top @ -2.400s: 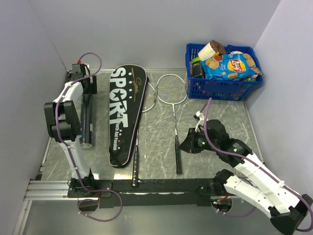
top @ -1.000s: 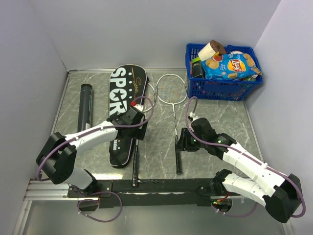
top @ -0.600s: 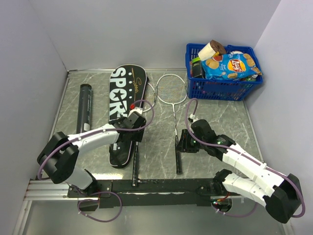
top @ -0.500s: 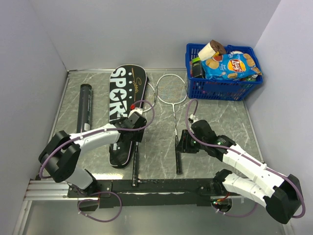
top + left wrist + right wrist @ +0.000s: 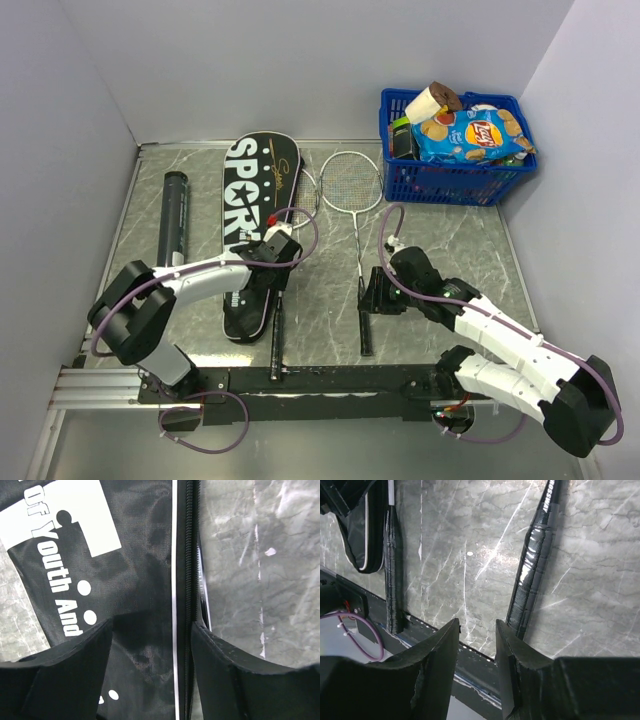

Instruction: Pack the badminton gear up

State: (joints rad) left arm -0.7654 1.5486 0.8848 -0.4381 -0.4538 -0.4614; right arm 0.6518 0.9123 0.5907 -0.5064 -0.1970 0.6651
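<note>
The black "SPORT" cover (image 5: 248, 215) lies lengthwise left of centre. My left gripper (image 5: 272, 268) is low over its right edge; in the left wrist view the gripper (image 5: 152, 630) stands open, its jaws straddling the cover (image 5: 125, 555) fabric and zipper edge (image 5: 187, 580). One racket's handle (image 5: 275, 340) sticks out beside the cover. The other racket (image 5: 352, 182) lies to the right, and my right gripper (image 5: 368, 298) sits at its black handle (image 5: 364, 325). In the right wrist view that gripper (image 5: 477, 625) is open and empty, the handle (image 5: 535, 575) passing just outside its right finger. A long black tube (image 5: 172, 215) lies at the left.
A blue plastic basket (image 5: 490, 185) of snack packets stands at the back right corner. Grey walls close in the left, back and right. The black base rail (image 5: 320, 378) runs along the near edge, seen also in the right wrist view as the rail (image 5: 475, 660).
My left arm swung from the tube over to the cover's right edge, slid a little toward me, and its jaws narrowed. My right gripper came down at the racket handle and has held there.
</note>
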